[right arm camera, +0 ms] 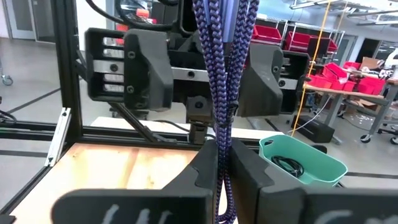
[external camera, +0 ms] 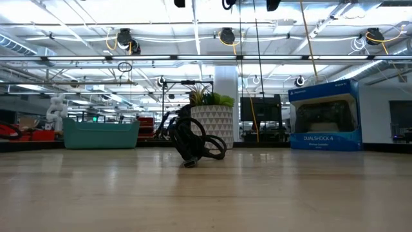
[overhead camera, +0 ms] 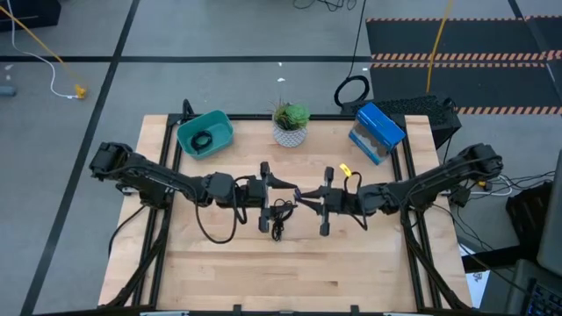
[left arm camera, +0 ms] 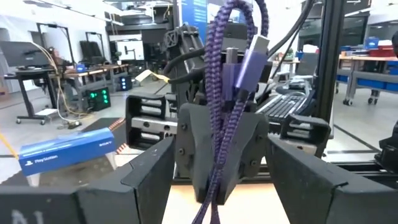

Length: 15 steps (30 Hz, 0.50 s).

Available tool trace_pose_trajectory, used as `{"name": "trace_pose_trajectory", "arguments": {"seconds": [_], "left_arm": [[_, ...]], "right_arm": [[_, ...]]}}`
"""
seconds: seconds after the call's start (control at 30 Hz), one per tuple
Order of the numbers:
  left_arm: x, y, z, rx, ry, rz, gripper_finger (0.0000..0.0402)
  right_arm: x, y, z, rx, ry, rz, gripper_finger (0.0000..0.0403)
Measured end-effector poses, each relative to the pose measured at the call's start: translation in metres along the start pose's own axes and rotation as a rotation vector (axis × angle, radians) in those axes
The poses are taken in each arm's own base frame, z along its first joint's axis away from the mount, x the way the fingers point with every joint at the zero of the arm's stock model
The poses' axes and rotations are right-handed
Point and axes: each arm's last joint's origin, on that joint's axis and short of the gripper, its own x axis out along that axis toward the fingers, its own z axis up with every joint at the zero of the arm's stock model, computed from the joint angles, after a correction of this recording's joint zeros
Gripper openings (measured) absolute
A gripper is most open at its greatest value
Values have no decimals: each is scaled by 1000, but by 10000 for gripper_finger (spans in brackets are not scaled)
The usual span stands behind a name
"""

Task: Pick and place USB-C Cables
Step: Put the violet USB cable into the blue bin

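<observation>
Purple-blue braided USB-C cable (right arm camera: 217, 93), up off the wood over the table's middle, pinched between the closed fingers of the right gripper (overhead camera: 307, 198). Facing it nose to nose, the left gripper (overhead camera: 266, 195), fingers (left arm camera: 149, 177) spread wide on either side of the hanging strands, touching nothing that can be made out. Little room between the two claws.

Directly beneath them, flat on the table (overhead camera: 263, 272): black long-loop cable (external camera: 195, 145), apart from both grippers. Beyond that, toward the front edge, bare planks all the way across.

Crowded only along the back edge. Teal bin (overhead camera: 219, 125) at the back-left corner, black coiled cable (overhead camera: 203, 140) lying inside it. Potted plant (overhead camera: 290, 123) at the middle of the back edge. Blue box (overhead camera: 378, 133) near the back-right corner, tilted off square to the table's edge. Between that back row and the grippers, a clear strip of wood.
</observation>
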Motion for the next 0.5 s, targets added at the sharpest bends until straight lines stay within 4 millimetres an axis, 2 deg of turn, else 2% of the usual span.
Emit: {"name": "trace_pose_trajectory", "arguments": {"seconds": [0.5], "left_arm": [[0, 1, -1, -3, 6, 0, 250]], "right_arm": [[11, -3, -8, 29, -10, 40, 13]]}}
